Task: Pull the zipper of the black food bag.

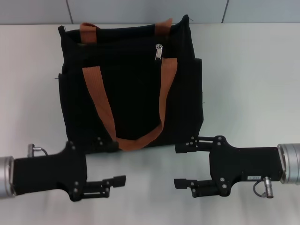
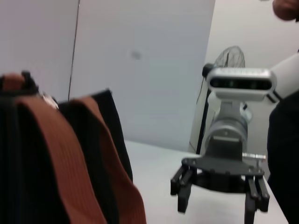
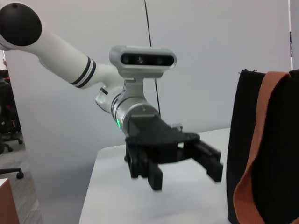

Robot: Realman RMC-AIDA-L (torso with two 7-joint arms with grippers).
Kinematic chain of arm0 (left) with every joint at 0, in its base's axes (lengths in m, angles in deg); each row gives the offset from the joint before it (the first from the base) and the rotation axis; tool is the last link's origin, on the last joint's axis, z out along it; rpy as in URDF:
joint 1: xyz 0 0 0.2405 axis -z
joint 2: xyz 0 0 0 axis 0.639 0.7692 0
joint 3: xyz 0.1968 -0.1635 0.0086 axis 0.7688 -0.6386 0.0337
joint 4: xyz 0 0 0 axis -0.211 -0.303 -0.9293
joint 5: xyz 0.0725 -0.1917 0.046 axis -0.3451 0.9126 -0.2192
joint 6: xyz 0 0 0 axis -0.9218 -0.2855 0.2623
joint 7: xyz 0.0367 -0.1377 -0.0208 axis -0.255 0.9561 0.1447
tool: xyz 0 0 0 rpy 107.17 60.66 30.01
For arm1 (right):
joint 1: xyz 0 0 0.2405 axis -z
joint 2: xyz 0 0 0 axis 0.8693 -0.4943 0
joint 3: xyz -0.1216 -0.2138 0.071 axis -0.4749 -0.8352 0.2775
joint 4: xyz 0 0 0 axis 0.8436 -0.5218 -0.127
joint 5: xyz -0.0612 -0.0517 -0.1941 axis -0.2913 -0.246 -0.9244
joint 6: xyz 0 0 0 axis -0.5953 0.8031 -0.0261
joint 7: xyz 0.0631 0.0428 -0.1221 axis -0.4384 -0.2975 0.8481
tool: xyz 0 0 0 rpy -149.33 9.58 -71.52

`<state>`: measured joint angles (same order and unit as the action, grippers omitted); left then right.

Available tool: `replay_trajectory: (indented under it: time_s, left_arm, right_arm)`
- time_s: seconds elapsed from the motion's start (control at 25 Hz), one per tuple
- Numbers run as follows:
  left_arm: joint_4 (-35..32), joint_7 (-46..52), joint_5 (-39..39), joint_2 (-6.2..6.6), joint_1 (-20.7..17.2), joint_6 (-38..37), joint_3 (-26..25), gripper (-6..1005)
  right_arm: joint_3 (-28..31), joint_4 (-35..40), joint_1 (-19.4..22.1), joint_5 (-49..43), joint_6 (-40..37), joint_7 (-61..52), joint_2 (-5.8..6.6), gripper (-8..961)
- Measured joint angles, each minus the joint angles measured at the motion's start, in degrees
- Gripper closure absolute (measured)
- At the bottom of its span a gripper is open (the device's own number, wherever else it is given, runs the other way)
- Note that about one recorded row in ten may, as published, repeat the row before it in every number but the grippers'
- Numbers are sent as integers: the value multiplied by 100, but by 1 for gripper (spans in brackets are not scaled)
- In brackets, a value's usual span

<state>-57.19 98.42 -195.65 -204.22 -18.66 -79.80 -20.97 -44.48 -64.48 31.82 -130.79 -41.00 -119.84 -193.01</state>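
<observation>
The black food bag [image 1: 131, 89] stands upright at the middle of the white table, one orange-brown strap [image 1: 101, 105] draped over the front, the other over the back. The silver zipper pull [image 1: 159, 51] hangs at the bag's top edge, right of centre. My left gripper [image 1: 115, 163] hovers open in front of the bag's lower left corner, fingers pointing inward. My right gripper [image 1: 179, 165] faces it, open, in front of the lower right corner. Neither holds anything. The left wrist view shows the bag [image 2: 28, 158] and the right gripper [image 2: 217, 207]; the right wrist view shows the bag [image 3: 247, 140] and the left gripper [image 3: 187, 175].
The white table [image 1: 248, 70] stretches to both sides of the bag, with a pale wall behind it. A standing fan [image 2: 229, 58] and a dark-clothed person [image 2: 285, 154] show beyond the table in the left wrist view.
</observation>
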Motion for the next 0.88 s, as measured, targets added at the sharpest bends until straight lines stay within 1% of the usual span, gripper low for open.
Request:
replay_trajectory:
  time_s: [0.04, 0.16, 0.36, 0.88]
  left_arm:
    - [22, -22, -34, -11, 7, 34, 3, 176]
    - [45, -52, -151, -72, 37, 93, 12, 239]
    - [49, -55, -208, -104, 47, 86, 16, 237]
    - [57, -59, -216, -110, 57, 57, 6, 237]
  right_arm:
    - [7, -20, -3, 0, 3, 11, -1, 201]
    - [41, -88, -11, 8, 9, 65, -3, 201]
    - [51, -116, -18, 16, 54, 84, -11, 201]
    - [55, -153, -101, 20, 79, 158, -24, 201]
